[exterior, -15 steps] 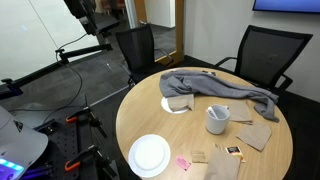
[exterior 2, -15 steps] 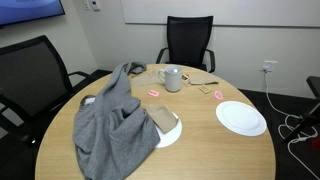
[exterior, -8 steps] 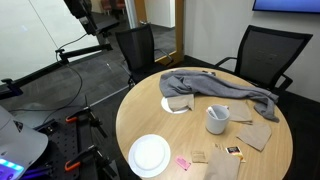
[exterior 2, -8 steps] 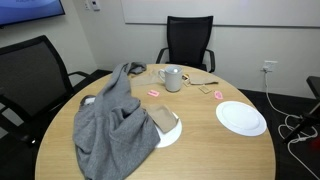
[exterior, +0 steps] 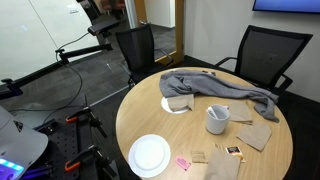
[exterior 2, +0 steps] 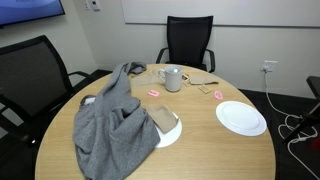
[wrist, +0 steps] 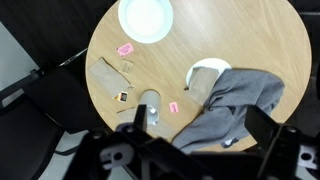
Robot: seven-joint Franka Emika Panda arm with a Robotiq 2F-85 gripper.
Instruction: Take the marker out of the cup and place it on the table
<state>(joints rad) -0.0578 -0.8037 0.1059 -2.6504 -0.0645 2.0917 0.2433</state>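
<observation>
**A:** Where's the marker?

**B:** It seems to be in the cup. A small white end shows at the mouth in the wrist view. In one exterior view it can be made out too.

**A:** And the cup?

**B:** Upright on the table, near the rim. It is just beside the edge of the grey cloth, with brown napkins near it on the other side. The white plate lies well apart.

**A:** The gripper?

**B:** It hangs high over the table, looking straight down and touching nothing. Its jaws stand spread wide, with nothing between them. In one exterior view it is at the top edge, in the other out of sight, above the table.
</observation>
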